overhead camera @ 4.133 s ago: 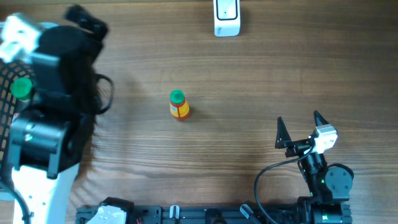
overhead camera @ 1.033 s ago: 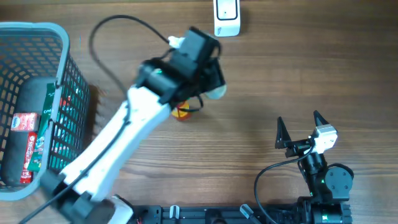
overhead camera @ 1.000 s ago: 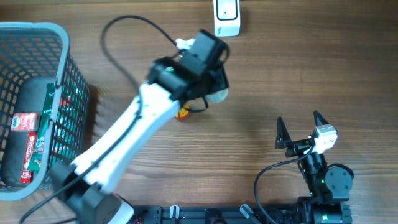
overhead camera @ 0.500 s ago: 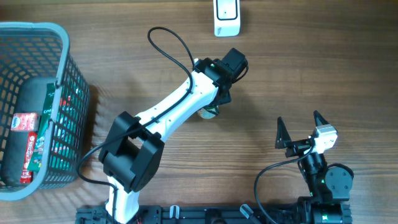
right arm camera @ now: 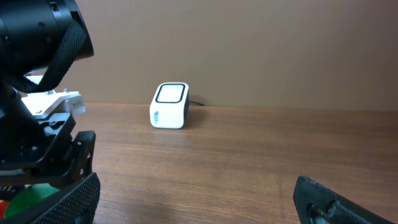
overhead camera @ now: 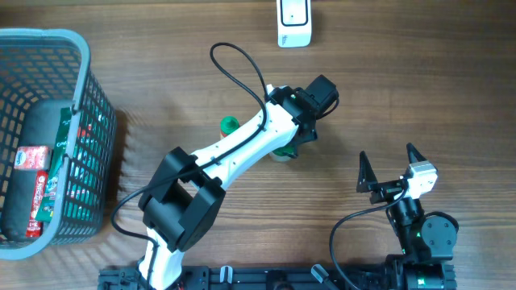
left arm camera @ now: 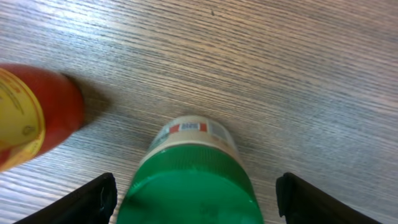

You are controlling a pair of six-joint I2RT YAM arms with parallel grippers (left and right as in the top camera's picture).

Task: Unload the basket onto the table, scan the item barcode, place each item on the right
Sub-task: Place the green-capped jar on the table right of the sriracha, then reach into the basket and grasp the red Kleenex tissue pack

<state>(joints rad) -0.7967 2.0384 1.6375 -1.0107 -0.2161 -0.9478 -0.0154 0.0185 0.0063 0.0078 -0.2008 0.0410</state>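
Note:
A small jar with a green lid [left arm camera: 189, 186] and a barcode label stands on the wooden table, between the fingers of my left gripper [left arm camera: 194, 202]. The jaws are open, with a gap on each side of the lid. From overhead, the jar [overhead camera: 281, 155] peeks out beneath the left gripper [overhead camera: 290, 145]. A red and yellow bottle [left arm camera: 28, 121] stands just left of it, its green cap [overhead camera: 230, 125] showing beside the arm. The white scanner [overhead camera: 293, 22] sits at the table's far edge. My right gripper [overhead camera: 393, 167] rests open and empty at the front right.
A grey wire basket [overhead camera: 81, 48] with packaged goods stands at the far left. The left arm's cable [overhead camera: 238, 68] loops above the table's middle. In the right wrist view the scanner [right arm camera: 169, 114] stands ahead and the left arm [right arm camera: 37, 93] fills the left side.
My left arm has swung rightwards past the bottle, carrying the green-lidded jar. The jar now stands on the table to the bottle's right and the left jaws have widened off it.

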